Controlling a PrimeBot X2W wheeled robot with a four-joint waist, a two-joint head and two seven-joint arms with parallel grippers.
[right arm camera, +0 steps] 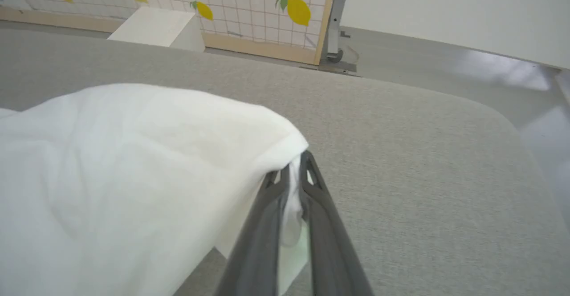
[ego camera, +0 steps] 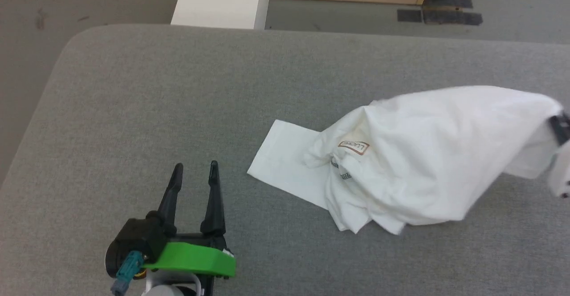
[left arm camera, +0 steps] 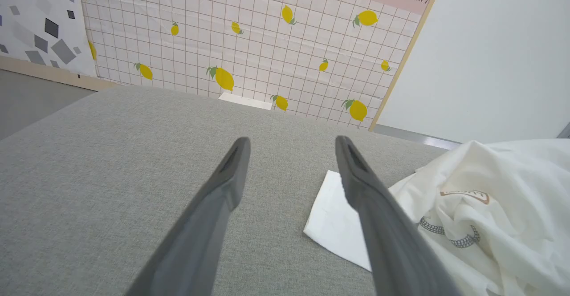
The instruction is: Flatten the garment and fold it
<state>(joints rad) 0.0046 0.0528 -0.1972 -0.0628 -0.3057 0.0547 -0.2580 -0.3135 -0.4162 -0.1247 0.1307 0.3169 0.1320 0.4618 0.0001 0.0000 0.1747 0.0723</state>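
Right gripper (right arm camera: 294, 164): I see its two dark fingers closed on a fold of the garment (right arm camera: 133, 162), with white cloth pinched between them and spilling over the tips. In the head view this gripper (ego camera: 560, 127) sits at the right edge of the picture, and the cloth rises toward it in a taut ridge.

Left gripper (ego camera: 196, 169): jaws apart, nothing between them, fingers pointing toward the far side. It stands over bare counter (ego camera: 178, 87) at the near left, apart from the cloth. From its own wrist camera the left gripper (left arm camera: 291, 147) frames grey surface, with the garment (left arm camera: 503, 225) to its right.

Garment (ego camera: 427, 162): white, thin, bunched on the right half of the counter, its right end lifted off the surface, its left and near parts resting on it. A flat rectangular part (ego camera: 285, 158) lies spread to the left of the heap, nearest the left gripper. The orange-bordered patch (ego camera: 354, 147) faces up near the left end of the heap; dark grey stitching (ego camera: 340, 171) shows just on its near side. I read the same patch (left arm camera: 464, 194) and stitching (left arm camera: 449, 238) in the left wrist view.

Surroundings: a white box (ego camera: 222, 0) stands beyond the far edge of the counter, on the grey floor (ego camera: 26, 29). Behind it is a gridded wall panel printed with lemons (left arm camera: 267, 42).
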